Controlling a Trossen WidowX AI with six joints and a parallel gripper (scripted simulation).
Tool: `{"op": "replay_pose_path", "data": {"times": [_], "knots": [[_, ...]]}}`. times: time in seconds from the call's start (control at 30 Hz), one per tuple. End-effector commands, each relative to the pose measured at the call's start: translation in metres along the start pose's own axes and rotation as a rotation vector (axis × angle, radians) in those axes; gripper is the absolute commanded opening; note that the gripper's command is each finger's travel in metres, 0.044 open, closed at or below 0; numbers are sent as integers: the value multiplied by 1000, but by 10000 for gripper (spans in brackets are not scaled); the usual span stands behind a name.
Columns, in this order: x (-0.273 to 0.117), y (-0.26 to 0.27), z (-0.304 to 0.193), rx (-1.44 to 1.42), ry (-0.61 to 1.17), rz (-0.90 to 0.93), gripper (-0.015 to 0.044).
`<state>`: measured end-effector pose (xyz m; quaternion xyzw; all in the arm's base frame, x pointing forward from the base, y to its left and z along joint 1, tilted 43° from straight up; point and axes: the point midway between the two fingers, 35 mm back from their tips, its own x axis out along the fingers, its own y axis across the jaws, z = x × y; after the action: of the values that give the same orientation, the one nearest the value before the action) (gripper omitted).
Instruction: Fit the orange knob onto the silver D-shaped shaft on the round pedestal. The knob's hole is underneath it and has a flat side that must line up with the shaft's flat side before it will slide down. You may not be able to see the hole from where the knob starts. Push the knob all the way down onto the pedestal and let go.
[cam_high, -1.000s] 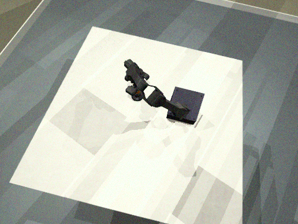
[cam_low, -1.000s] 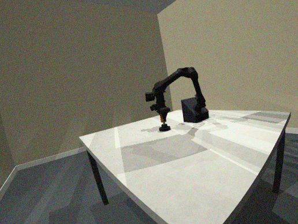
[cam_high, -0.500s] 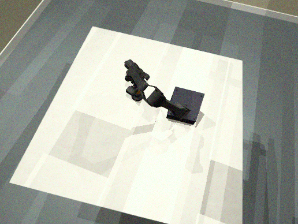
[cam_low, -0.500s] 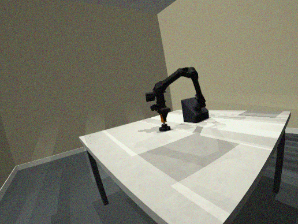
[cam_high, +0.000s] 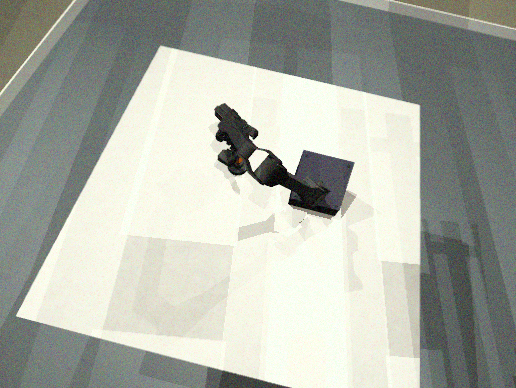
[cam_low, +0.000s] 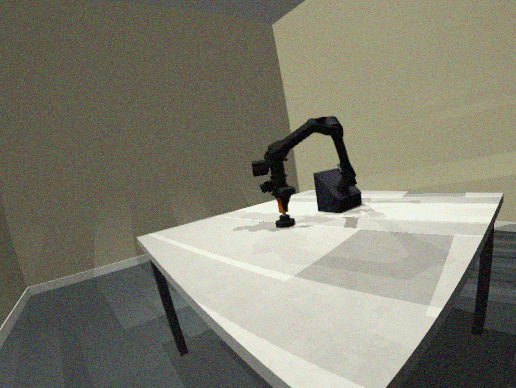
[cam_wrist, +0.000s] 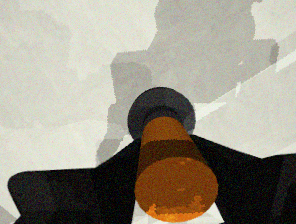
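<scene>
With the orange knob (cam_high: 240, 161) (cam_low: 281, 205) (cam_wrist: 176, 187) gripped between the fingers of the gripper (cam_low: 283, 201) (cam_wrist: 164, 141) just above the round pedestal (cam_high: 237, 170) (cam_low: 285, 221) (cam_wrist: 136, 114), axis should be kept vertical, slow twists applied under light down-force until flats mate, then full seating pushed before release.

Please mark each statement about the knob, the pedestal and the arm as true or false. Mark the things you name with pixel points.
1. The jaws are shut on the orange knob (cam_high: 240, 161) (cam_low: 281, 205) (cam_wrist: 176, 187). True.
2. The round pedestal (cam_high: 237, 170) (cam_low: 285, 223) (cam_wrist: 137, 112) is bright red. False: it is dark.
3. The knob is already pushed fully down onto the pedestal. False: a gap shows between them in the exterior view.
4. The pedestal stands on the white table (cam_high: 310, 300) (cam_low: 240, 255) (cam_wrist: 40, 75). True.
5. The knob lies loose on the table. False: the jaws hold it above the pedestal.
</scene>
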<state>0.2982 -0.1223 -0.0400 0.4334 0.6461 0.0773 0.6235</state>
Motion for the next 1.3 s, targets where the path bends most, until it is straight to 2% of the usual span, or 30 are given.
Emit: {"op": "replay_pose_path", "data": {"times": [0.0,1.27], "knots": [[0,-1,1,4,-5,4,0],[11,-1,-1,4,-5,4,0]]}}
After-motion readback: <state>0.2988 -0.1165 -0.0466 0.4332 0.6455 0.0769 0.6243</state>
